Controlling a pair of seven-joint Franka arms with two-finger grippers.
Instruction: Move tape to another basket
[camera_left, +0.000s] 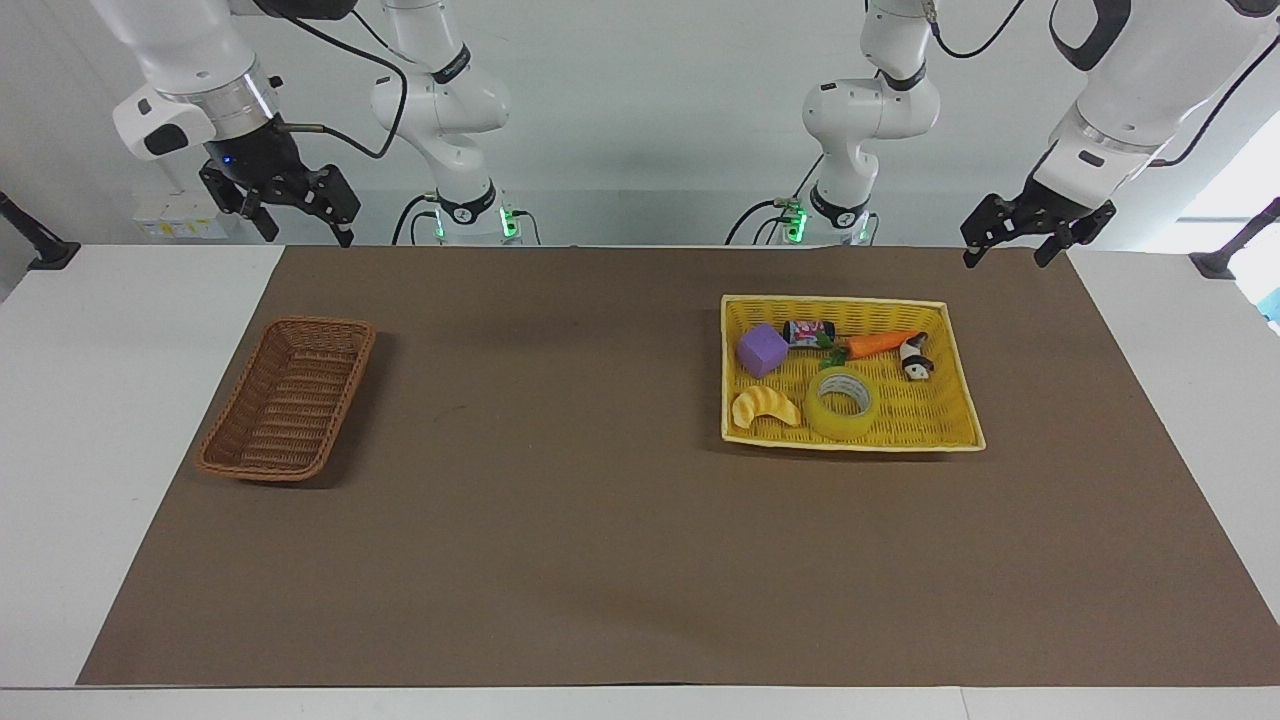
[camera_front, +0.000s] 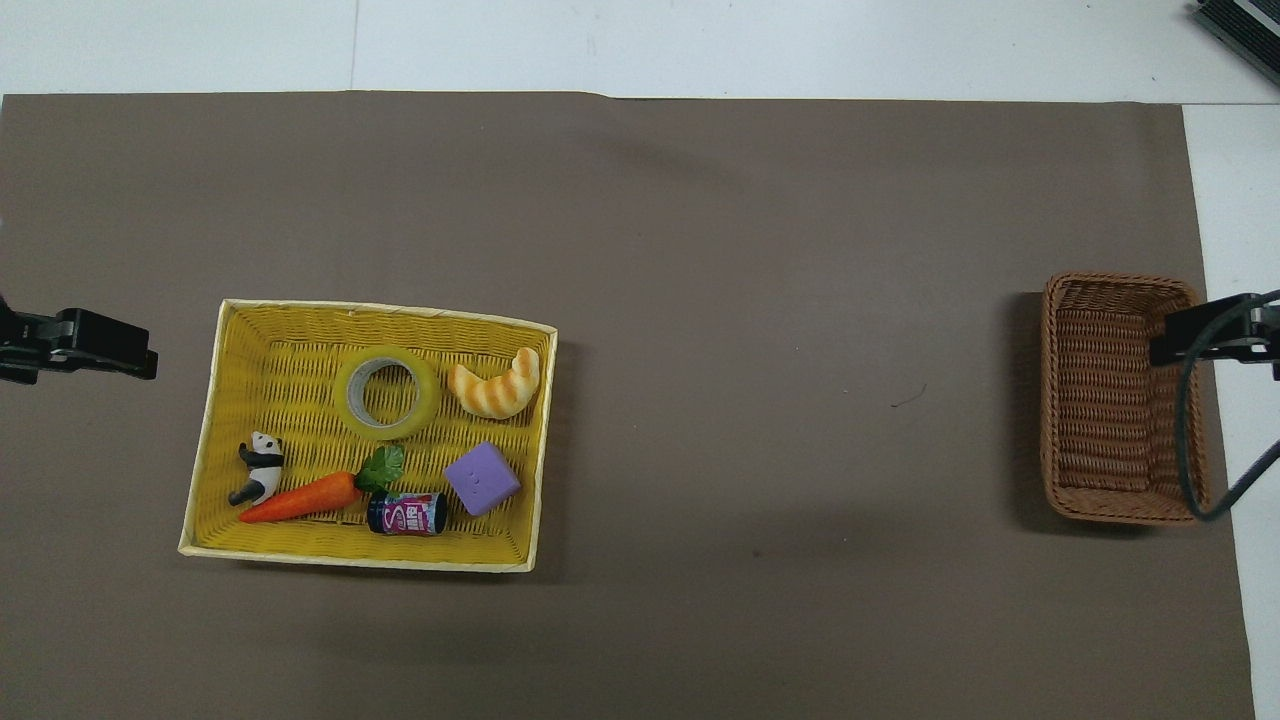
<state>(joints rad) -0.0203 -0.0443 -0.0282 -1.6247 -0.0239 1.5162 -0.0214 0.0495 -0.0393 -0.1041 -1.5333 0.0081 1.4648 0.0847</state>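
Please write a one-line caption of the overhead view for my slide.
Tape roll lies among toys in the yellow tray; the brown basket sits empty at the right arm's end.
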